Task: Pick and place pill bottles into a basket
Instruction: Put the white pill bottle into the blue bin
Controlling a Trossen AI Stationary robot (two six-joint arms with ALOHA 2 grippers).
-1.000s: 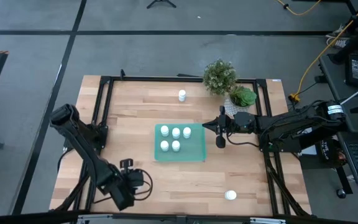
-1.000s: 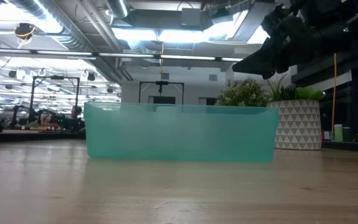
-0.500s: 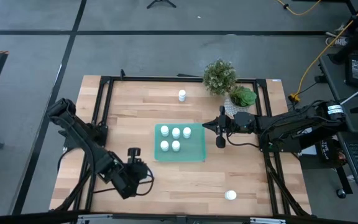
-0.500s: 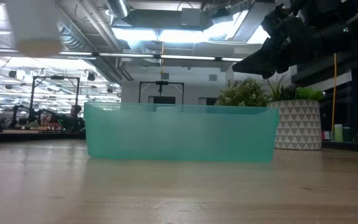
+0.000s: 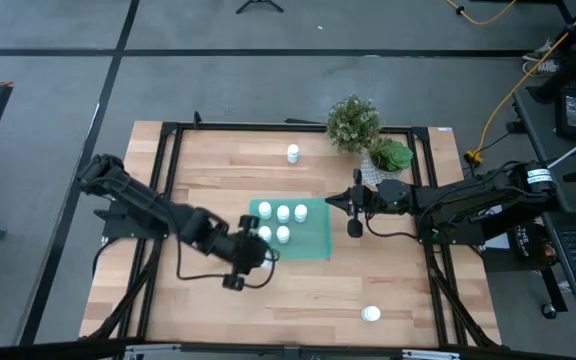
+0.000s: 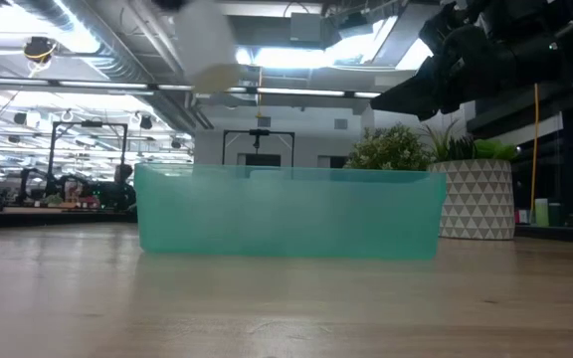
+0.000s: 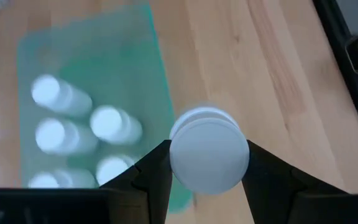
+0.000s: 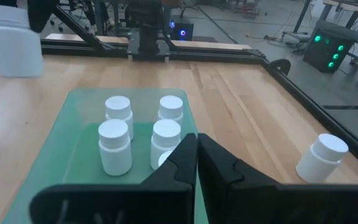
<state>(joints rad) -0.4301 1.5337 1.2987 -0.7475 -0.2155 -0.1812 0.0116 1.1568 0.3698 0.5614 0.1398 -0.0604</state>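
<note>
The teal basket [image 5: 313, 245] lies mid-table and holds several upright white pill bottles [image 5: 283, 213]; they also show in the right wrist view [image 8: 115, 143]. My left gripper [image 5: 246, 250] is above the basket's near left corner and is shut on a pill bottle [image 7: 209, 155], which shows blurred in the low view [image 6: 207, 45]. My right gripper [image 5: 353, 218] is shut and empty, raised by the basket's right edge. One bottle [image 5: 293, 153] stands at the far side of the table. Another [image 5: 371, 314] stands near the front edge. My left gripper pinches the bottle's sides [image 7: 174, 163] between its two fingers, just below the round cap [image 7: 209, 152]. The fingers [image 7: 154, 174] come from above, pointing down. The bottle stands upright in the hold, cap up, lifted clear above the basket's wall.
A leafy plant [image 5: 353, 122] and a white patterned pot with a green plant [image 5: 388, 160] stand at the table's far right. A black frame [image 5: 168, 160] runs around the table. Bare wood lies left of and in front of the basket.
My left gripper has gone from the table's near left corner toward the right and far side, up to the basket's near left corner. It has carried the pill bottle raised and upright. In the low view the bottle has come in from the left.
</note>
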